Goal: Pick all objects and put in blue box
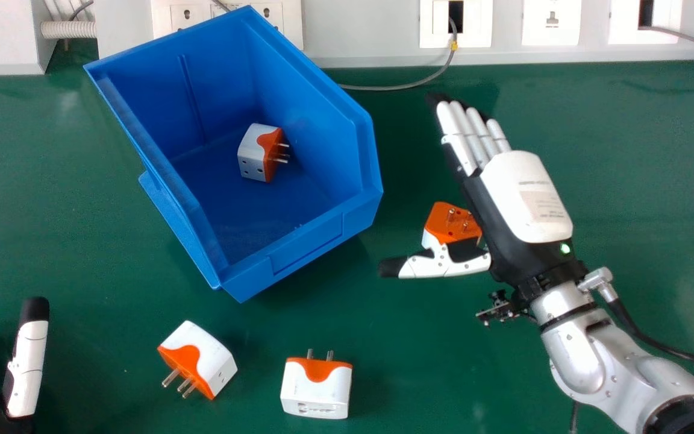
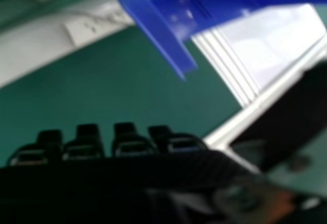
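Observation:
My right hand [image 1: 525, 196] is over the table right of the blue box [image 1: 317, 253], fingers straight and thumb stretched out toward the box. An orange and white adapter [image 1: 452, 222] is between its thumb and palm, partly covered by them. Inside the box lies another adapter [image 1: 259, 152]. Two more adapters rest on the table in front of it, one tilted [image 1: 198, 360], the other [image 1: 316, 387] to its right. In the right hand view, fingertips of my right hand [image 2: 84, 150] are near the blue box [image 2: 158, 35]. My left hand [image 1: 28, 367] stays at the lower left, fingers straight.
The green table [image 1: 419, 361] ends at a pale wall panel [image 1: 377, 36] with sockets behind the box. A grey cable [image 1: 407, 86] runs from a socket down onto the table beside the box's far corner.

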You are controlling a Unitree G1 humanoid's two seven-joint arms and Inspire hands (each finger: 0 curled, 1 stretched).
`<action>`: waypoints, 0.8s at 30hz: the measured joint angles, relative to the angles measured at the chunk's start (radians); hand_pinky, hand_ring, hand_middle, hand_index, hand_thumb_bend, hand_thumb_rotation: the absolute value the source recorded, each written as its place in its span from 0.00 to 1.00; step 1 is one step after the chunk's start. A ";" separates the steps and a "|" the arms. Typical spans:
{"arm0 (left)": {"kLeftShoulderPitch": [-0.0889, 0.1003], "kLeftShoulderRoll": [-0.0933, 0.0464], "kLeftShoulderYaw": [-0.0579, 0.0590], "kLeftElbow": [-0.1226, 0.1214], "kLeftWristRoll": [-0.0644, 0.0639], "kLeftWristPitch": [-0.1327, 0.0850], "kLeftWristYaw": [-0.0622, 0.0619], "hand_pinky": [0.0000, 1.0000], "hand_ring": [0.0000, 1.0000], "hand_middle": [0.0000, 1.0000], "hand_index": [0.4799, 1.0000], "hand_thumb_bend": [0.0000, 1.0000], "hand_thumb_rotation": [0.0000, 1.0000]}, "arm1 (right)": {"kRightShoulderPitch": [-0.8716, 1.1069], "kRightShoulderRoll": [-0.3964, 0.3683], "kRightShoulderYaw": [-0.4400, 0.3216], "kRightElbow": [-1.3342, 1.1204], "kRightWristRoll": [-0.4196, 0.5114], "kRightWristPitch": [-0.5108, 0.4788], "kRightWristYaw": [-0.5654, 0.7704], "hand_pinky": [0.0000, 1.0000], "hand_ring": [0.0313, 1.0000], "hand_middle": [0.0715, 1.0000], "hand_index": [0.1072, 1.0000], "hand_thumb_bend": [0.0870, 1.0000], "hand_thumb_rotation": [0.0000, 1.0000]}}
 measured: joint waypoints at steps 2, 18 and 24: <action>0.000 0.000 0.000 0.000 0.000 0.000 0.000 0.99 0.98 0.97 1.00 0.92 0.95 | -0.010 0.000 0.009 0.023 0.000 0.002 0.018 0.93 1.00 1.00 1.00 1.00 0.54; -0.006 0.000 -0.003 0.004 -0.001 0.003 -0.001 1.00 0.99 0.97 1.00 0.92 0.95 | -0.122 0.018 0.040 0.239 0.000 0.069 0.097 0.93 1.00 1.00 1.00 1.00 0.50; -0.008 -0.001 -0.003 0.005 -0.002 0.003 -0.004 1.00 0.99 0.98 1.00 0.92 0.95 | -0.150 0.029 0.055 0.250 0.000 0.090 0.111 0.94 1.00 1.00 1.00 1.00 0.50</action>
